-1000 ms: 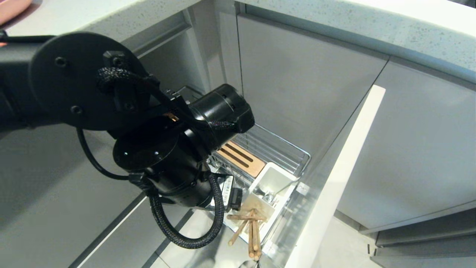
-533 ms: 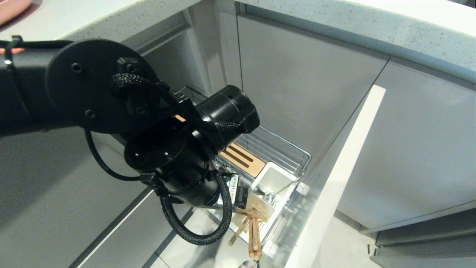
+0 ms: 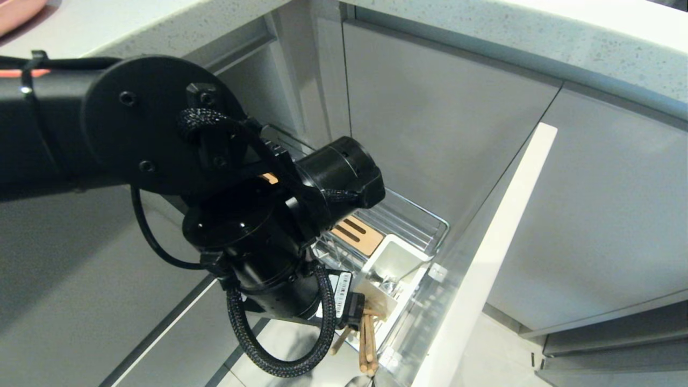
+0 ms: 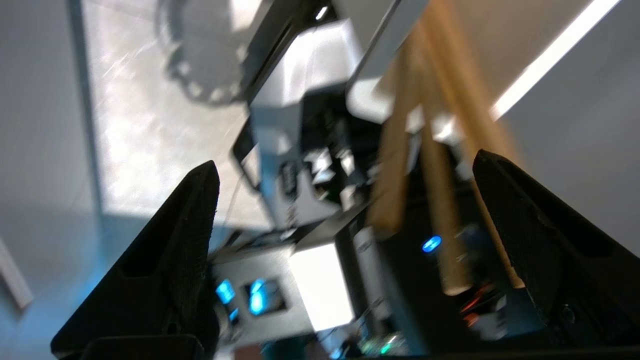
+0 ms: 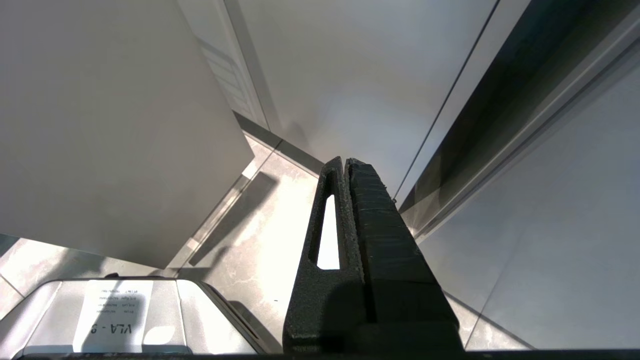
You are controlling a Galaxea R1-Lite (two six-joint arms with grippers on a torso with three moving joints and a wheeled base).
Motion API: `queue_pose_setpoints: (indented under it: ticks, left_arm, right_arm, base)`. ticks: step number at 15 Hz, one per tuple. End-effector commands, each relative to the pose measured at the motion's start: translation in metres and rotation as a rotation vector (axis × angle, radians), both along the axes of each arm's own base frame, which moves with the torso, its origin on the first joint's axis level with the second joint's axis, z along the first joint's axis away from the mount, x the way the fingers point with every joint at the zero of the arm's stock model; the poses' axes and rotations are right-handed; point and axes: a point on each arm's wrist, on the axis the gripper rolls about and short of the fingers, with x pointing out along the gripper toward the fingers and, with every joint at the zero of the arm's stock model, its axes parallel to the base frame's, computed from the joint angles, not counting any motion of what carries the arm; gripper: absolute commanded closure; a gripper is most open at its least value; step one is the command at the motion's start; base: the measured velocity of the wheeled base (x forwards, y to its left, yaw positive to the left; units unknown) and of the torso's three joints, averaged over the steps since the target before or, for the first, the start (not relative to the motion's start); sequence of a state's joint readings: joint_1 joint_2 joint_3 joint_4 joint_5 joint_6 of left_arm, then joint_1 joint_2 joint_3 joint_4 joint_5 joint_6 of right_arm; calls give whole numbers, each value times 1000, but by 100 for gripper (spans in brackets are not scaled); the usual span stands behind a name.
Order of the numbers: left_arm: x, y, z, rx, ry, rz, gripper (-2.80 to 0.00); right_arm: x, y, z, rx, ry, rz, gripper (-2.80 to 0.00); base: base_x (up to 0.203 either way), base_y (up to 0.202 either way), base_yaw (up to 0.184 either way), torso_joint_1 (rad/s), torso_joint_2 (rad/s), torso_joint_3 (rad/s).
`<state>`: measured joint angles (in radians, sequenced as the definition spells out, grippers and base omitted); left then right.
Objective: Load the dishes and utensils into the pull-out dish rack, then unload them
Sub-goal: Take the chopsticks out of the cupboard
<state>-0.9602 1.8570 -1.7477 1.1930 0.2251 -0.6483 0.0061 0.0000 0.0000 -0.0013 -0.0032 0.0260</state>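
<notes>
- left gripper [image 4: 345,165] jaws wide, nothing held; chopsticks [image 4: 440,165] sit between them, right-of-centre, long axis running away from wrist
- at rack's [image 3: 430,220] front-panel end

The head camera looks steeply down from above the countertop [image 3: 537,37] onto the pull-out dish rack [image 3: 400,217], the left arm [image 3: 161,134] close to the lens and covering the rack's near end. The left wrist camera sits very near the rack's utensil end, facing along what seem to be the chopsticks [image 4: 440,165], a part both these views share [image 3: 365,344]. The right wrist camera hangs away from the rack, looking down at the floor [image 5: 260,240] beside grey cabinet fronts [image 5: 110,125].
</notes>
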Motion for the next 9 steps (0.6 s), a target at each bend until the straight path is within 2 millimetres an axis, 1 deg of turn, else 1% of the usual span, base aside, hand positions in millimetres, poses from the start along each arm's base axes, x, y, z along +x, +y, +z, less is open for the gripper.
queue_pose_setpoints:
  ticks: [1, 3, 5, 7, 9]
  left_arm:
    - [-2, 3, -4, 69, 42, -19, -280]
    - [-4, 6, -7, 126, 82, -56, -280]
    - [-4, 6, -9, 131, 100, -90, -280]
    - [3, 3, -15, 130, 146, -143, -280]
    - [11, 0, -18, 133, 156, -179, -280]
  right_arm:
    - [0, 0, 0, 0, 1, 0, 0]
    - [0, 0, 0, 0, 1, 0, 0]
    - [0, 0, 0, 0, 1, 0, 0]
    - [0, 0, 0, 0, 1, 0, 0]
    - [0, 0, 0, 0, 1, 0, 0]
  base:
    - [0, 0, 0, 0, 0, 0]
    - [0, 0, 0, 0, 0, 0]
    - [0, 0, 0, 0, 0, 0]
    - [0, 0, 0, 0, 0, 0]
    - [0, 0, 0, 0, 0, 0]
